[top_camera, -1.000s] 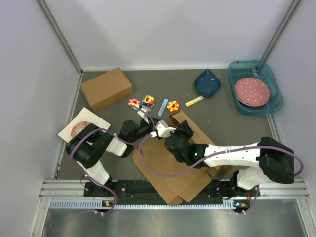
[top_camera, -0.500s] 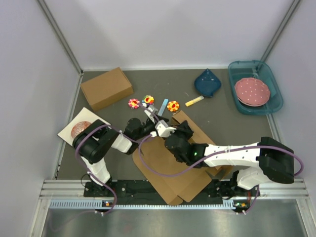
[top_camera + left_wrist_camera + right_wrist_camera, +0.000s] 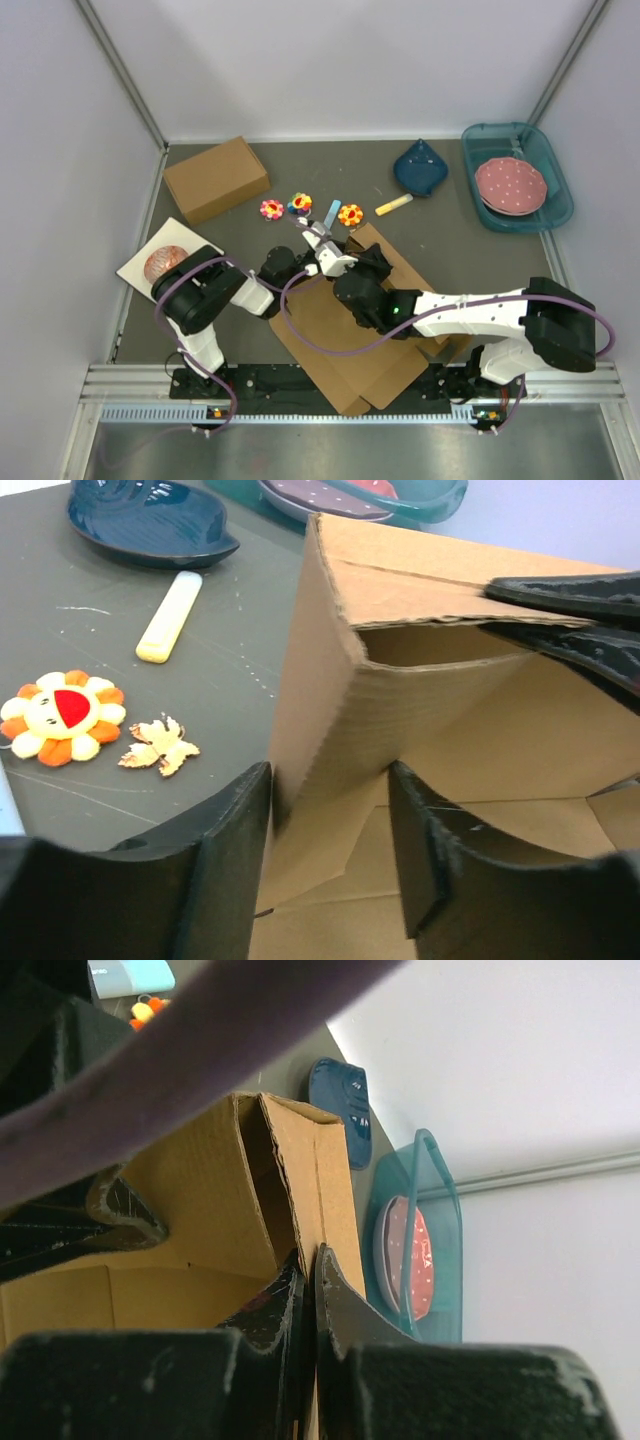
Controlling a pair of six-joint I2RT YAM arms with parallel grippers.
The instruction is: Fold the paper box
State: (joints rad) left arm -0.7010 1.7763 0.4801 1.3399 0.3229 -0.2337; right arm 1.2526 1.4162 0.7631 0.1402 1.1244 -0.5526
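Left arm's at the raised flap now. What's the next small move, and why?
Probably close the left gripper firmly on the paper box. Its fingers flank the upright corner flap, though a firm pinch isn't clear. The right gripper is shut on an edge of that raised part, so a second hold would let both arms fold it.

Paper box [image 3: 335, 345]: brown corrugated die-cut sheet, mostly flat, far-end flaps folded upright into corner
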